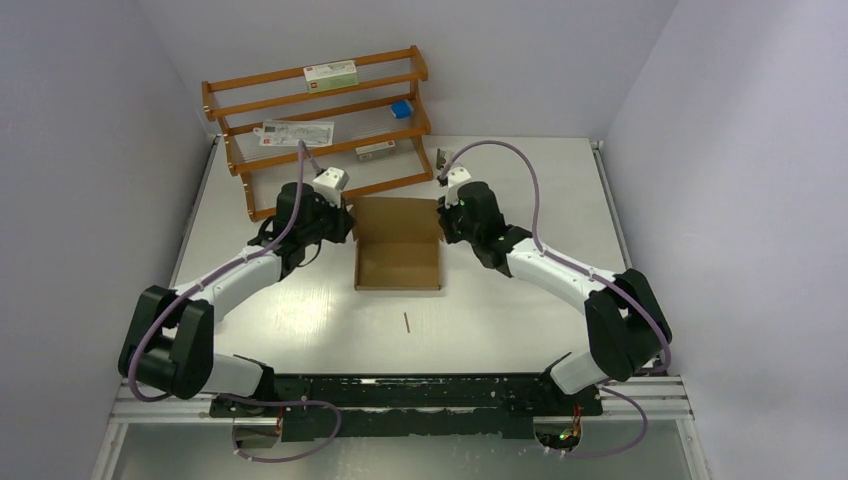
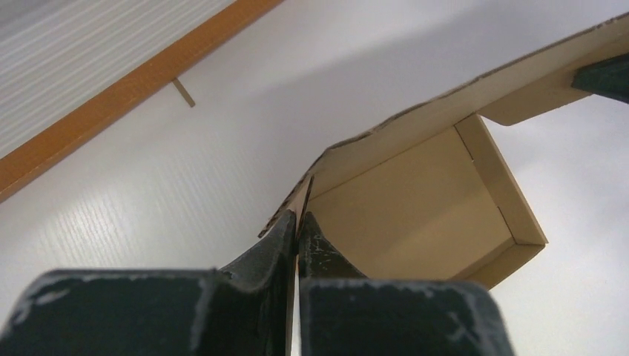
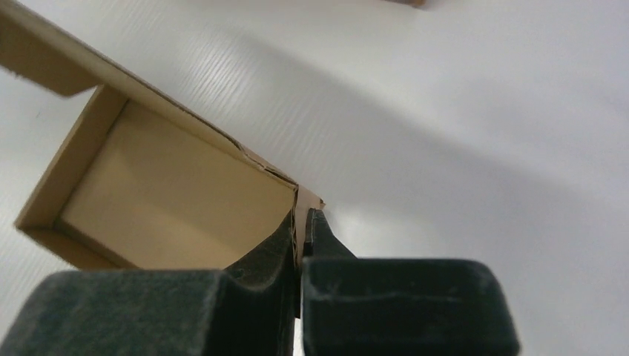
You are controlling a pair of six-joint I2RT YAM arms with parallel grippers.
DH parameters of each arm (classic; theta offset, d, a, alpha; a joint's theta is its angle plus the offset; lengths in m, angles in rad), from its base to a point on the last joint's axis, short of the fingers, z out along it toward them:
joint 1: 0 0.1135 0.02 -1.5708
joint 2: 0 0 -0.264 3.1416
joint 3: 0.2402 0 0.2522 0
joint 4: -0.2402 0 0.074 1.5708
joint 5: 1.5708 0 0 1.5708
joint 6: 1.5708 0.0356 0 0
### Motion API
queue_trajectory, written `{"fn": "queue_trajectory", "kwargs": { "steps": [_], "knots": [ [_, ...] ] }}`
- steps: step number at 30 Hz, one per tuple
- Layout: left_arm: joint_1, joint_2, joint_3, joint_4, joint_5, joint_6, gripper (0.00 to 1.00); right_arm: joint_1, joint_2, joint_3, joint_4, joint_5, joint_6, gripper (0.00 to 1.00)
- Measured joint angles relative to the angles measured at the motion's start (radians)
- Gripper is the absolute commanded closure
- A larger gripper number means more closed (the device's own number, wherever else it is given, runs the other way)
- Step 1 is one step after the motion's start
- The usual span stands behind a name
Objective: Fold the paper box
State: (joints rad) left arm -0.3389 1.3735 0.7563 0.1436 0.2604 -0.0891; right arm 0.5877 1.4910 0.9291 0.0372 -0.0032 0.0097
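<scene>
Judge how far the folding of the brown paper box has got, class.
Done: the paper box already has its tray walls standing. In hand: the left end effector and right end effector each pinch the cardboard at a side of the raised lid panel. Left: the lid panel is open, not yet folded over the tray.

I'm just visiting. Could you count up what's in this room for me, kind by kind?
Robot arms: 2
Brown paper box: 1
Wooden rack: 1
White packages on the rack: 3
Blue box: 1
Small stick on the table: 1
Small dark item beside the rack, too small to identify: 1
Total: 10
</scene>
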Motion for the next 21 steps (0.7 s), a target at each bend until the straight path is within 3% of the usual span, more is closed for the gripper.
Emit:
{"fn": "queue_trajectory", "kwargs": {
  "steps": [12, 21],
  "knots": [
    [-0.072, 0.081, -0.013, 0.203, -0.205, -0.163, 0.95, 0.137, 0.097, 0.035, 0.093, 0.488, 0.271, 1.0],
    [-0.12, 0.067, -0.113, 0.315, -0.269, -0.212, 0.95, 0.23, 0.098, -0.049, 0.173, 0.699, 0.366, 1.0]
  ]
}}
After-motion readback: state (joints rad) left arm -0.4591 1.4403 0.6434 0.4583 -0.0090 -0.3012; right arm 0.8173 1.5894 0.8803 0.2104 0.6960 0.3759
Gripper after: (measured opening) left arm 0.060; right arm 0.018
